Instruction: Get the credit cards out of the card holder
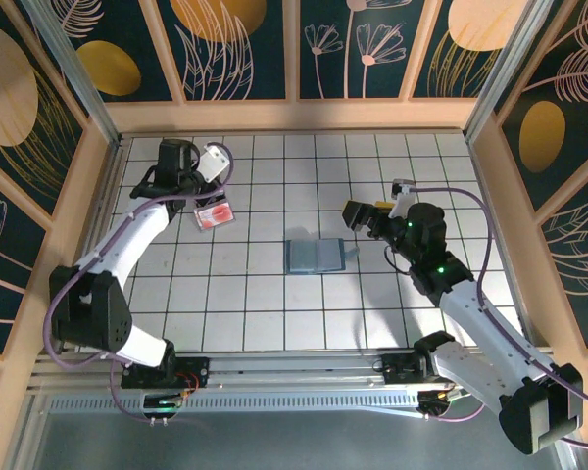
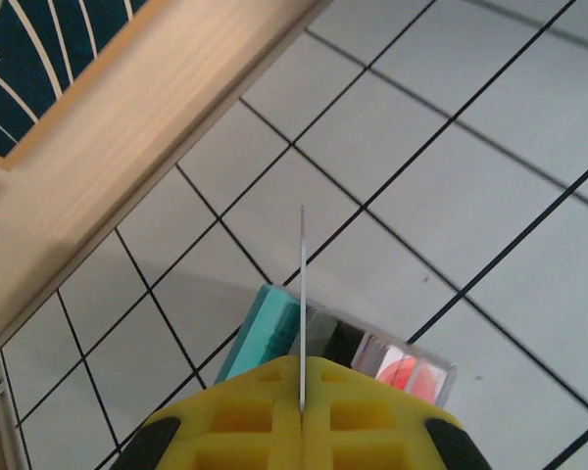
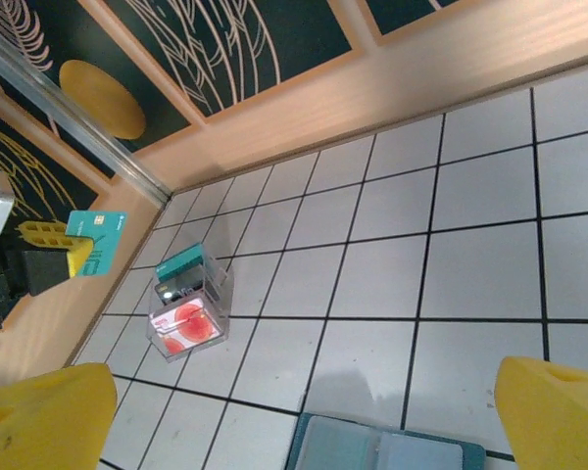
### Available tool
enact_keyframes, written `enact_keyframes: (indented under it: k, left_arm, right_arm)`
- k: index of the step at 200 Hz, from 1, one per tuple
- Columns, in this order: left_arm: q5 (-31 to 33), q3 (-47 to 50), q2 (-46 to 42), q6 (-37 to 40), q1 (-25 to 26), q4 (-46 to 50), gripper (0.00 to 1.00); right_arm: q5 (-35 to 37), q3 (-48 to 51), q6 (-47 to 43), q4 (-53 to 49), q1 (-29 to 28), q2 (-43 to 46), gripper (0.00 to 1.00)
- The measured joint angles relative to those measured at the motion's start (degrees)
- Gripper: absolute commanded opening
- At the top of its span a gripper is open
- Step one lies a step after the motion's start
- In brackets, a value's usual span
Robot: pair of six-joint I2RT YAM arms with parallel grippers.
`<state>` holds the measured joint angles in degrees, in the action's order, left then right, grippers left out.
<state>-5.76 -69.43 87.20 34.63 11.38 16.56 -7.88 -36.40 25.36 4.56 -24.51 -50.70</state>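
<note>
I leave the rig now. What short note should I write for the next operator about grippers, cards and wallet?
Left gripper: shut on one thin teal plastic card, raised near the clear box with teal and red-pink contents.
Right gripper: open, empty, above the slate-blue soft bifold card holder, which lies open on the white tiled table.
Done: that card is out of the holder.
Left: set it down; check the holder for more cards, I cannot tell from here.
</note>
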Motion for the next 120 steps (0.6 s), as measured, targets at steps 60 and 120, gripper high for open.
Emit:
enact_keyframes:
  k: [60,120]
  left_arm:
    - [-0.66,-7.8,10.34,8.81,-5.22,5.18,0.0]
    - [-1.27,-15.3,19.39,14.64,-7.15,11.56,0.0]
  right_arm:
    - [5.16,-2.36,0.07,-4.44,0.0,0.94,0.99]
    - [8.35,-2.93,0.48,-6.34,0.04,1.86,0.99]
